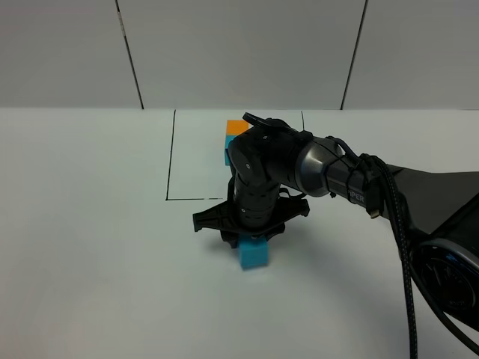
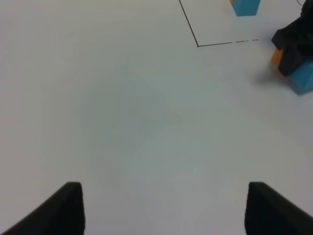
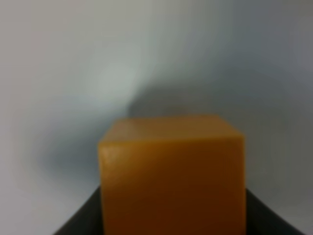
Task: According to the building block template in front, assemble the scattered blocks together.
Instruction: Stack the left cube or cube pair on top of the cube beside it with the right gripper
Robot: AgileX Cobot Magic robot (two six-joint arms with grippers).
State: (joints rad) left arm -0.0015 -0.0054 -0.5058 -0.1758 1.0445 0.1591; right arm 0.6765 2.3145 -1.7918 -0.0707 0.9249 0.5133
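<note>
The building block template, an orange cube (image 1: 236,126) joined to a cyan cube (image 1: 226,147), sits inside a thin black square outline (image 1: 171,157) at the back. Of the scattered blocks, the cyan cube (image 1: 253,254) lies in front of the outline. The orange cube (image 3: 171,171) fills the right wrist view between the dark jaws. My right gripper (image 1: 244,239) points straight down, shut on that orange cube and right beside the cyan one. From the left wrist view, orange (image 2: 277,58) shows beside cyan (image 2: 303,78). My left gripper (image 2: 166,210) hangs open and holds nothing.
The white tabletop (image 1: 90,247) stretches wide to the left and front. The right arm with its black cable (image 1: 404,247) crosses from the right edge. A white wall with dark seams (image 1: 131,60) stands behind the table.
</note>
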